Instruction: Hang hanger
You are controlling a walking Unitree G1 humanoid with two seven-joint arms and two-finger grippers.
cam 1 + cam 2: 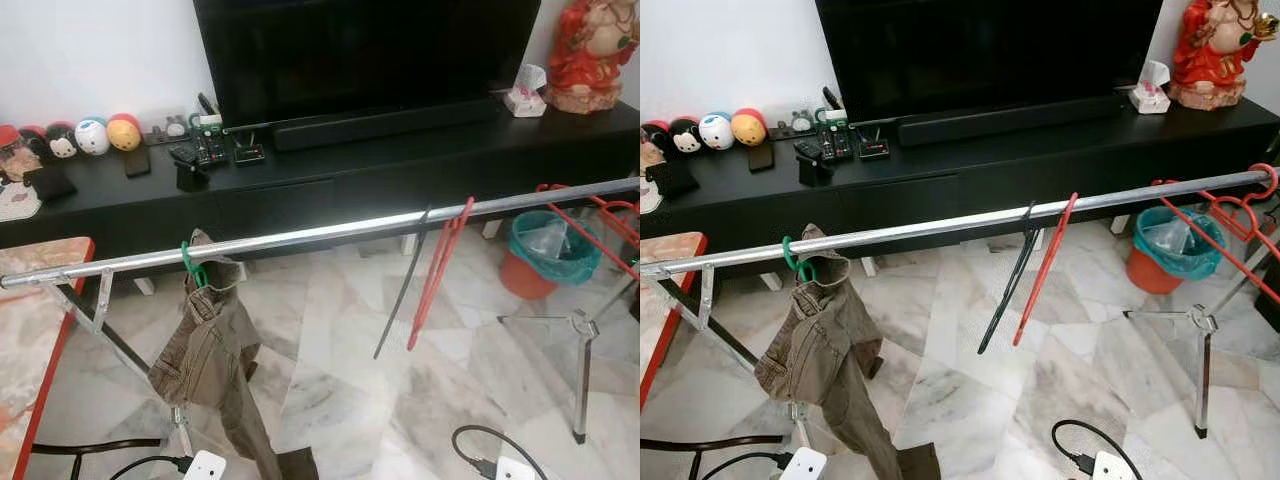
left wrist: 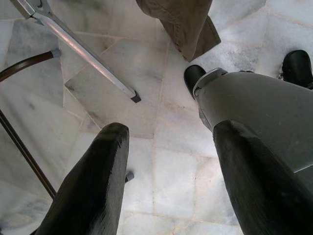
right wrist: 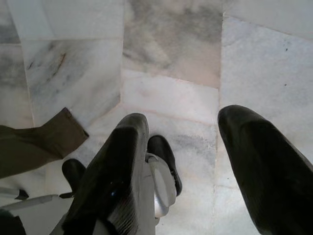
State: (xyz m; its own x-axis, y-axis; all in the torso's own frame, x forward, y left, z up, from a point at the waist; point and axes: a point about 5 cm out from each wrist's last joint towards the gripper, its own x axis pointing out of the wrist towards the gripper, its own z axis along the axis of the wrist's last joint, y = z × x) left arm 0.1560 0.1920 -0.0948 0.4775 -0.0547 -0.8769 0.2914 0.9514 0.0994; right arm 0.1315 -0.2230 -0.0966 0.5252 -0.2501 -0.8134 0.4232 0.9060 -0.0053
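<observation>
A silver rail (image 1: 330, 232) runs across the room on metal stands. A black hanger (image 1: 402, 285) and a red hanger (image 1: 437, 272) hang side by side at its middle. A green hanger (image 1: 191, 266) holds brown trousers (image 1: 208, 352) near the left end. More red hangers (image 1: 600, 218) bunch at the right end. My left gripper (image 2: 168, 161) hangs open above the marble floor, nothing between its fingers. My right gripper (image 3: 183, 164) is also open over the floor, holding nothing.
A black TV cabinet (image 1: 330, 180) with a television, remotes and round toys stands behind the rail. A green-lined orange bin (image 1: 540, 255) sits at the right. Cables and white housings are on my own arms. A red-edged table (image 1: 35, 330) is at left.
</observation>
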